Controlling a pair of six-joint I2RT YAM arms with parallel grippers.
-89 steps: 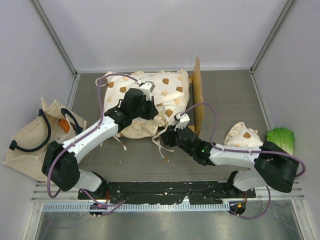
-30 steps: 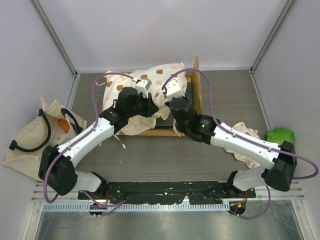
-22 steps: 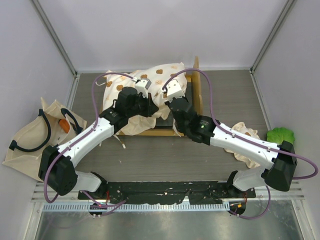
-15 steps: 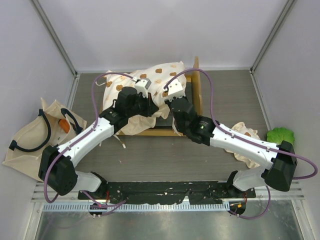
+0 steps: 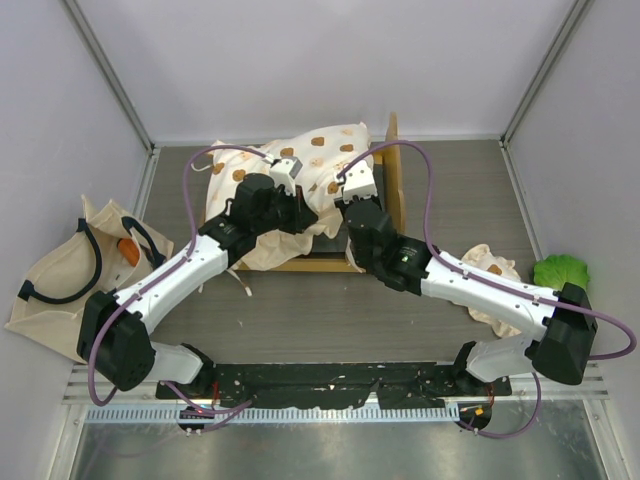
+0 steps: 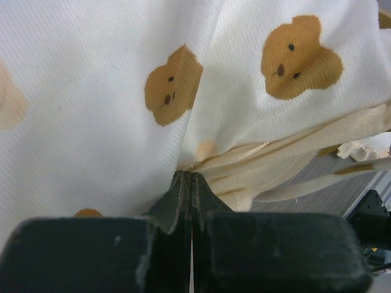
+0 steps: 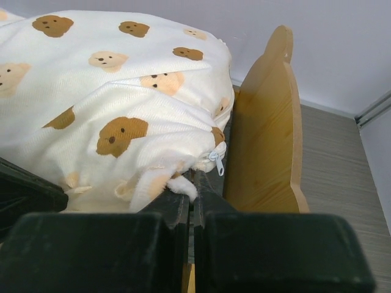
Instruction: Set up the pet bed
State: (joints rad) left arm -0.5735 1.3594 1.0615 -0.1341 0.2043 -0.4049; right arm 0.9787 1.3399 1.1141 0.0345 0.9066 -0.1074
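Cream cushion (image 7: 122, 79), pinched in right claw (image 7: 191, 178)

You have open bench (image 5: 320, 320) across the lower middle of the overhead frame, between the left arm (image 5: 185, 268) and right arm (image 5: 480, 290), and again at the upper right, past the upright headboard (image 5: 394, 175). Centre top is crowded: the bunched cushion (image 5: 300, 165) overhangs the bed frame (image 5: 300, 265), and both arms meet there. The tote bag (image 5: 60, 285) blocks the left edge; a small pillow (image 5: 492, 260) and lettuce toy (image 5: 560, 270) block the right.
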